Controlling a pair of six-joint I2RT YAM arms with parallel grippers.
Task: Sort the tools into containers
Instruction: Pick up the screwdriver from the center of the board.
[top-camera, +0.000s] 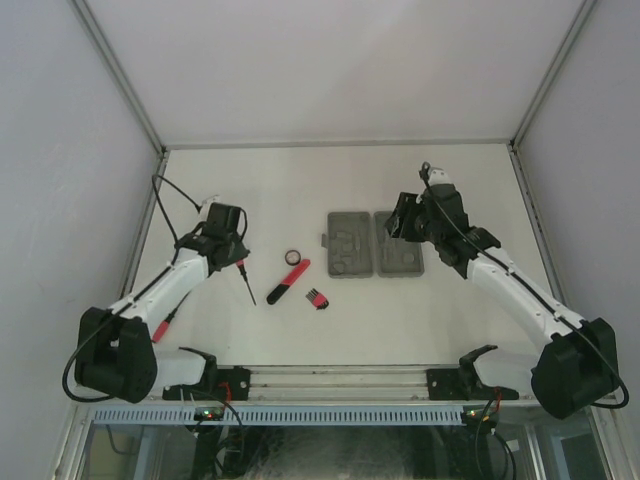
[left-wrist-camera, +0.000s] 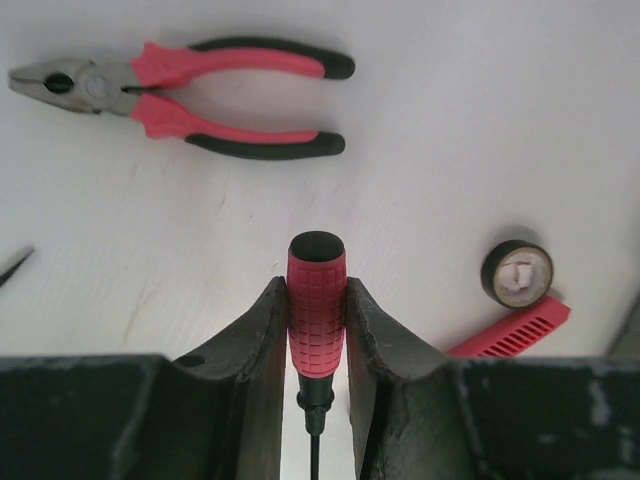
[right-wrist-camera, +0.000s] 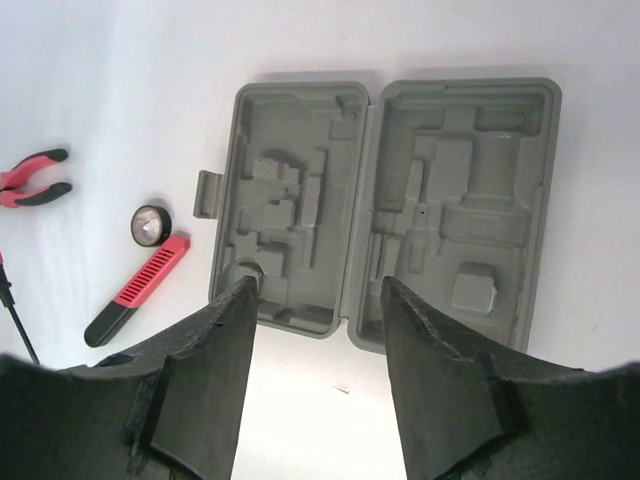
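Note:
My left gripper (left-wrist-camera: 316, 287) is shut on the red handle of the thin screwdriver (left-wrist-camera: 316, 320), whose black shaft (top-camera: 248, 287) points toward the near edge. The red-handled pliers (left-wrist-camera: 190, 100) lie just beyond it, hidden under the gripper (top-camera: 235, 256) in the top view. The black ring (top-camera: 293, 257), the longer red-black tool (top-camera: 288, 281) and the hex key set (top-camera: 318, 296) lie between the arms. The grey case (top-camera: 375, 244) lies open with both halves empty (right-wrist-camera: 390, 200). My right gripper (right-wrist-camera: 315, 290) is open and empty above the case's near edge (top-camera: 404, 218).
A red-handled item (top-camera: 160, 325) shows partly under my left arm. A thin dark tip (left-wrist-camera: 15, 265) shows at the left edge of the left wrist view. Walls enclose the white table on three sides.

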